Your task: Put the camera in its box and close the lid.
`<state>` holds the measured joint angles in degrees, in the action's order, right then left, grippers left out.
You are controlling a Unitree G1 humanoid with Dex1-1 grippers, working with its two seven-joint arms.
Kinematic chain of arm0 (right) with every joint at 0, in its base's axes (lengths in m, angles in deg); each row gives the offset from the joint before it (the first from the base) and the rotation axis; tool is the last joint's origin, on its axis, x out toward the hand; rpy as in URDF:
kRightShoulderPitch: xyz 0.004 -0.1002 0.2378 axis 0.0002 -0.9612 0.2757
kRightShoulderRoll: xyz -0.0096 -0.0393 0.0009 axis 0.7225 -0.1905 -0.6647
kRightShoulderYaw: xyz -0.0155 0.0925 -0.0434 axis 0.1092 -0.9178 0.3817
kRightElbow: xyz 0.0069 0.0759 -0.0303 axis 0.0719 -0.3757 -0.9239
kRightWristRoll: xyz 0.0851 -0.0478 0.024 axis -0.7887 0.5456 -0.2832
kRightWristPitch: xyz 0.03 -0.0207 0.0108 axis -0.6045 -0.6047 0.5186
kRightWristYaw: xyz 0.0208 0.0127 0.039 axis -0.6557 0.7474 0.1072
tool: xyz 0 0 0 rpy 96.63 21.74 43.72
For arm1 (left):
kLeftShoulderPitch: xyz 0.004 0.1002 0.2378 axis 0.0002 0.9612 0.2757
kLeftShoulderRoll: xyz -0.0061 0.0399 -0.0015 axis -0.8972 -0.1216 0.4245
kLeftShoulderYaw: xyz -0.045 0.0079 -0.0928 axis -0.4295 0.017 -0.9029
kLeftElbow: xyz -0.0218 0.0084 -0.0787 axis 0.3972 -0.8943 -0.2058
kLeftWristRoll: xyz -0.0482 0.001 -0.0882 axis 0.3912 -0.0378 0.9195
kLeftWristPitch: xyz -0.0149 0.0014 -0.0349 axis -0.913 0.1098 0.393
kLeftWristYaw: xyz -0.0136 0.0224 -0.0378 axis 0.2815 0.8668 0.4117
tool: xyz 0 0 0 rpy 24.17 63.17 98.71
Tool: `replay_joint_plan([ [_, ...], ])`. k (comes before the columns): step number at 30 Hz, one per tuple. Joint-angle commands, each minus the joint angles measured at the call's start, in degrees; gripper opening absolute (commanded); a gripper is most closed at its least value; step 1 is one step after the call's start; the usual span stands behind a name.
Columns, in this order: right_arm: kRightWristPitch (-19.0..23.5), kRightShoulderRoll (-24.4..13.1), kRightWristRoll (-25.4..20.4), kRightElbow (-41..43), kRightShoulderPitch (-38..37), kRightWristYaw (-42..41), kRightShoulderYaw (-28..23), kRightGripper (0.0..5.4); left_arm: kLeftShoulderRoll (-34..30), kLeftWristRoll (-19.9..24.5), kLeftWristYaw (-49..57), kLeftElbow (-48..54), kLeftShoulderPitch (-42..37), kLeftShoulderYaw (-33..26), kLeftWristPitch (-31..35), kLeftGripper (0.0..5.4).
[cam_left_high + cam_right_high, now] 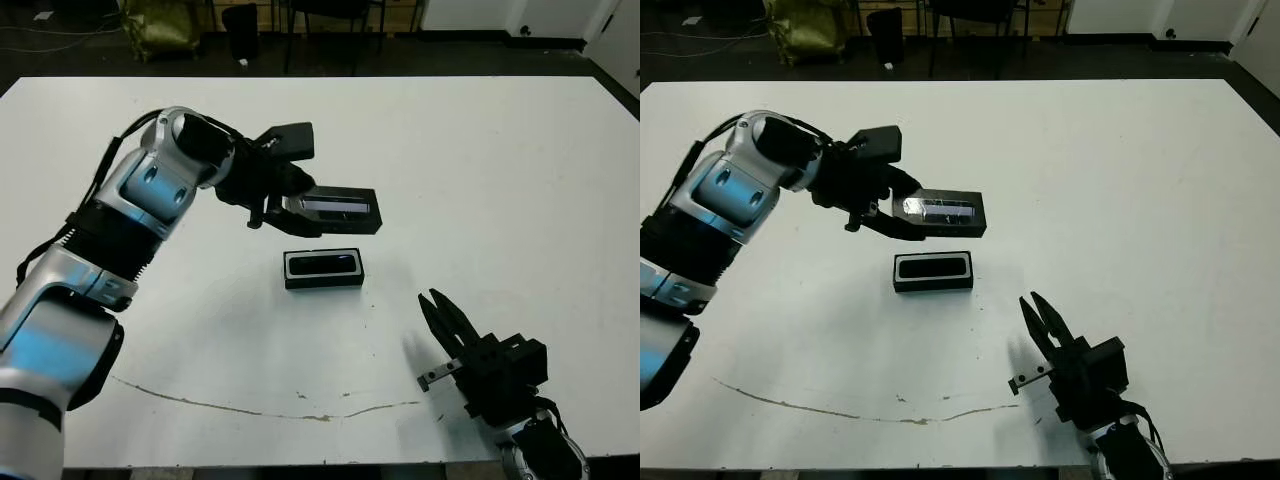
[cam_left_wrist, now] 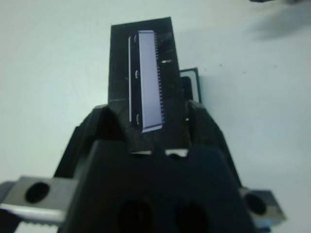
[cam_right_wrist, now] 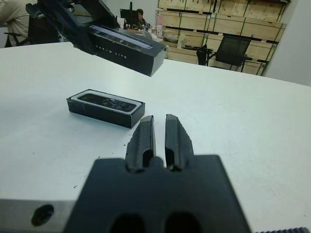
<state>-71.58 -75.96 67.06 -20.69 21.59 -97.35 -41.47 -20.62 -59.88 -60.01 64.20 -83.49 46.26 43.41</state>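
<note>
The box [image 1: 322, 283], a shallow black tray with a white lining, lies flat at the middle of the table. The camera [image 1: 322, 264], a slim black bar, lies inside it. My left gripper [image 1: 283, 206] is shut on one end of the lid [image 1: 340, 208], a black cover with a glossy grey-lavender strip. The lid hangs in the air just behind and above the box, roughly parallel to it. The left wrist view shows the lid [image 2: 146, 58] between the fingers, with the box's corner [image 2: 189, 77] beneath it. My right gripper [image 1: 428, 298] is open and empty at the front right, pointing toward the box [image 3: 106, 108].
A thin brown line [image 1: 250, 405] runs across the table near its front edge. Beyond the far edge are a dark floor and chair legs [image 1: 320, 40]. In the right wrist view, seated people [image 3: 14, 19], wooden crates and an office chair [image 3: 233, 48] show past the table.
</note>
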Motion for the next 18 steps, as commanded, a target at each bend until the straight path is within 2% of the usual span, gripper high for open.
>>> replay_joint_plan([
  [1, -0.02, -0.11, -0.62, -0.91, -0.56, -0.36, -0.12, 0.0, 0.24, -1.7, -0.36, -0.5, -0.09, 1.22, -0.71, 2.36],
  [6, -0.48, -0.03, 0.06, -1.2, -0.43, -0.02, -0.04, 0.0, 0.34, -2.62, -0.34, -0.23, 0.4, 1.7, 0.12, 2.36],
  [14, 1.97, 0.12, 0.4, 0.57, -0.51, 0.86, 0.42, 0.0, 0.63, -4.02, -1.46, -1.88, 0.57, 3.45, -1.99, 2.36],
  [18, 1.47, 0.24, 0.58, 0.17, -0.34, 0.94, 0.68, 0.0, 1.06, -4.92, -3.05, -2.61, 0.55, 4.81, 0.1, 2.36],
])
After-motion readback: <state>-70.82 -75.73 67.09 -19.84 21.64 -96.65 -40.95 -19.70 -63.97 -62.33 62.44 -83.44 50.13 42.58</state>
